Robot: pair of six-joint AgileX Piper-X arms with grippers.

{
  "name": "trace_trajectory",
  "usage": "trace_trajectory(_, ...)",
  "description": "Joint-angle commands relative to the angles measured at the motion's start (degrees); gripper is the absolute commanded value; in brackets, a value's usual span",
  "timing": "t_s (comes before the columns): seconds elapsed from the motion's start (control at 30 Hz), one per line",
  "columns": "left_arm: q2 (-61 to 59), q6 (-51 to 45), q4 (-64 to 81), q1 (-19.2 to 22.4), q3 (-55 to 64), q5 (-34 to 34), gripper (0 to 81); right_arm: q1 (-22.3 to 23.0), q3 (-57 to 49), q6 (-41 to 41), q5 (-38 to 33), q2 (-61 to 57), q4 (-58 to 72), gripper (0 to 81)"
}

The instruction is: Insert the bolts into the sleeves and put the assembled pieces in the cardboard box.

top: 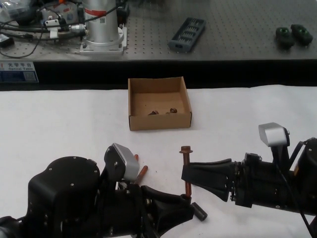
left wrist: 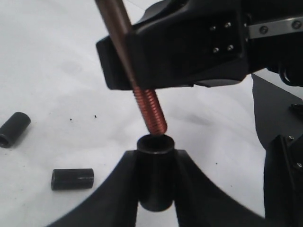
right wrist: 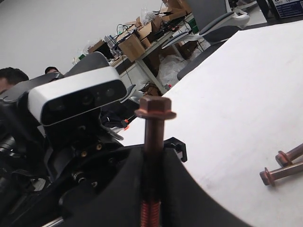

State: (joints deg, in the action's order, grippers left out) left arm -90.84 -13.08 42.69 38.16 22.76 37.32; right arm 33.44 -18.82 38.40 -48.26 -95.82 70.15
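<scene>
Cardboard box (top: 161, 120) held what looked like two assembled pieces (top: 163, 112).

Arm side of box:
- Left gripper (left wrist: 155, 189) fingers clamped on upright sleeve (left wrist: 155, 156).
- Right gripper (top: 190, 176) fingers clamped on bolt (left wrist: 150, 111); tip at sleeve mouth, insertion not yet made.
- Loose sleeves (left wrist: 72, 178) and spare bolts (top: 141, 171) remained unassembled.

Judged about midway.

Robotics laboratory: a perforated metal table (top: 237, 34) carries a steel column (top: 101, 22), tangled cables (top: 22, 32) and a dark slotted tray (top: 187, 33). Just in front of that table lies a white-covered bench (top: 59, 124). Desks piled with cardboard boxes (right wrist: 135, 45) and office chairs (right wrist: 222, 21) stand elsewhere in the room.
</scene>
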Motion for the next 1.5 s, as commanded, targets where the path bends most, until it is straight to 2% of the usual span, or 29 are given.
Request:
trace_trajectory(0.0, -0.1, -0.4, 0.6, 0.2, 0.6, 0.7, 0.6, 0.1, -0.1, 0.4, -0.4, 0.1, 1.4, 4.3)
trace_trajectory(0.4, -0.1, -0.7, 1.2, 0.2, 0.6, 1.0, 0.6, 0.1, -0.1, 0.6, -1.6, 0.1, 0.9, 4.3)
trace_trajectory(0.73, -0.1, -5.4, 7.1, 0.2, 0.6, 1.1, 0.6, 0.1, 0.8, 0.6, -2.0, 0.1, 0.9, 4.3)
trace_trajectory(1.0, -0.1, -15.3, 7.2, 0.2, 0.6, 0.2, 0.6, 0.1, 0.8, 0.2, -3.1, 0.1, 0.9, 4.3)
trace_trajectory(1.13, -0.1, -18.4, 7.2, 0.2, 0.6, 0.2, 0.6, 0.1, 0.8, -0.3, -5.6, 0.1, 0.9, 4.3)
trace_trajectory(1.3, -0.1, -17.8, 7.2, 0.2, 0.6, 0.2, 0.6, -1.2, 0.8, -2.0, -11.0, 0.1, 2.5, 1.9)
trace_trajectory(1.37, -0.1, -17.4, 7.2, 0.2, 0.6, 0.2, 0.6, -3.4, 0.8, -1.3, -10.5, 0.5, 3.1, 15.1)
trace_trajectory(1.47, -0.1, -16.4, 7.2, 0.2, 0.6, -1.2, 0.6, -6.3, 0.5, 4.2, -4.8, 1.8, 3.5, 45.9)
